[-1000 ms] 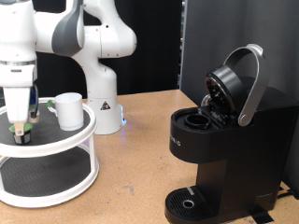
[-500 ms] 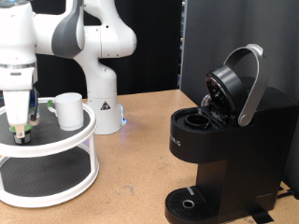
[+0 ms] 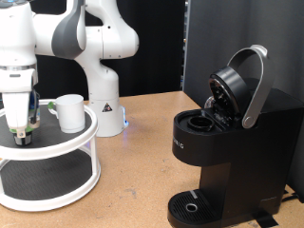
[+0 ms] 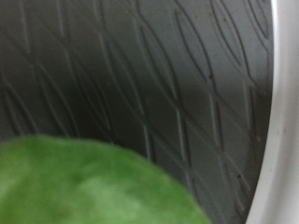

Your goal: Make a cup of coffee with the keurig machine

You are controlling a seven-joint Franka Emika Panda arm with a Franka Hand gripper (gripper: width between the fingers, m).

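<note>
The black keurig machine (image 3: pixel 228 142) stands at the exterior view's right with its silver-handled lid raised and its pod chamber open. The white cup (image 3: pixel 68 111) stands on the top shelf of a white round two-tier rack (image 3: pixel 57 152) at the left. My gripper (image 3: pixel 21 133) reaches straight down onto that shelf, left of the cup, around a small green-topped pod (image 3: pixel 19 127). The wrist view shows the pod's blurred green top (image 4: pixel 84 187) very close, over the shelf's dark ribbed mat (image 4: pixel 140 84). The fingertips are not clear.
The rack's white rim (image 4: pixel 280 112) curves past the pod. The arm's white base (image 3: pixel 104 104) stands behind the rack. A black panel (image 3: pixel 204 47) stands behind the machine. Bare wooden tabletop (image 3: pixel 142 180) lies between rack and machine.
</note>
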